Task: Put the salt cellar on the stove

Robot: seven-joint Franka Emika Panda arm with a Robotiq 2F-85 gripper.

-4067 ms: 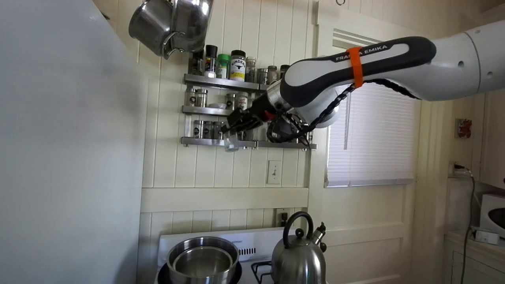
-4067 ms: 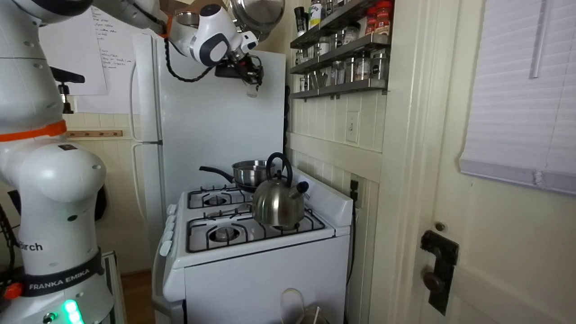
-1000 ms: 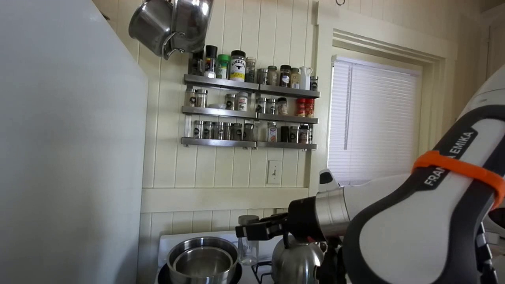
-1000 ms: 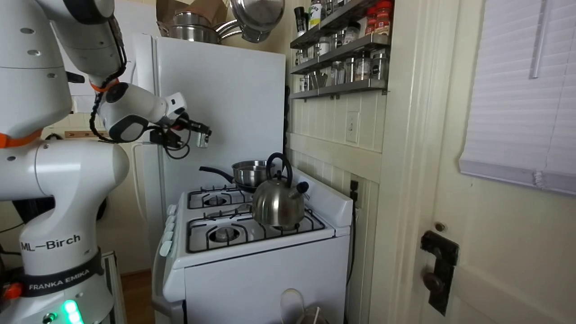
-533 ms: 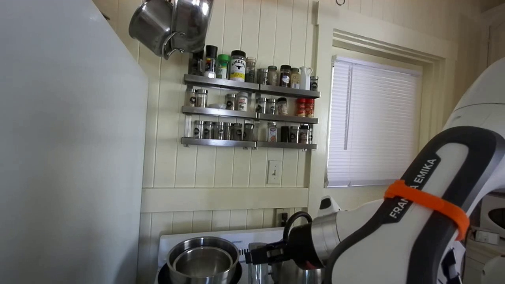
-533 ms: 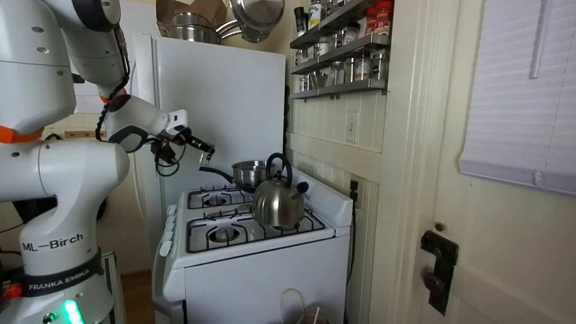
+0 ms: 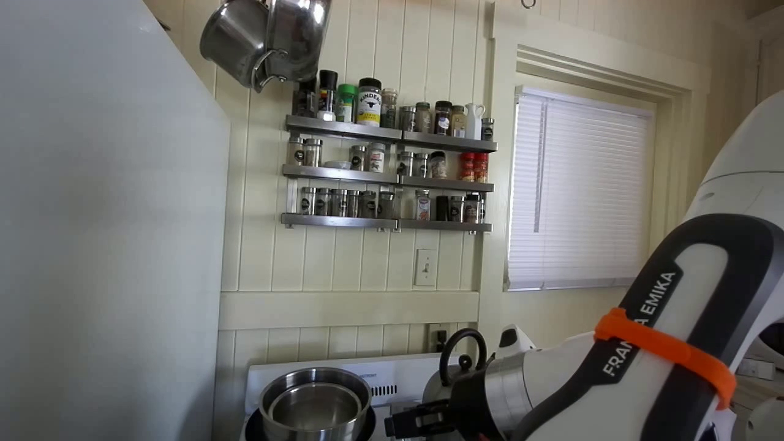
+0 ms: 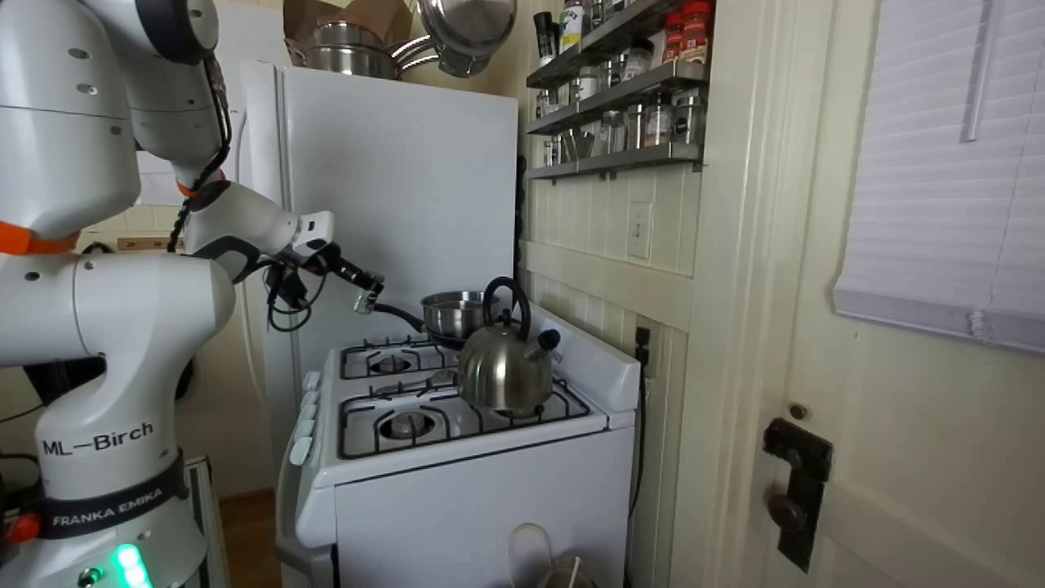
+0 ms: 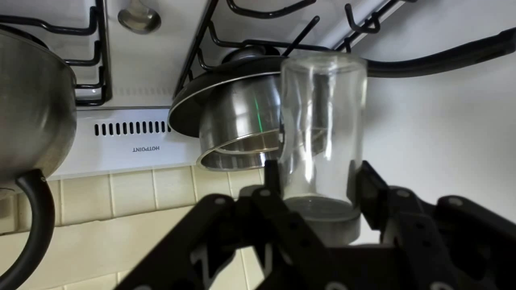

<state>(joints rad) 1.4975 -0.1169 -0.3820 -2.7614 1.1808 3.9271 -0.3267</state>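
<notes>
In the wrist view, right of centre, the jaws grip a glass jar near its lid. In an exterior view the jar hangs tilted left of the middle of the frame, apart from the stove at lower centre. A kettle and a pot sitting in a black pan stand on its surface.

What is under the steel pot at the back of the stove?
In the wrist view, a black pan sits under the steel pot, over the grate of the stove. The pot covers most of the pan's inside; I cannot see there.
</notes>
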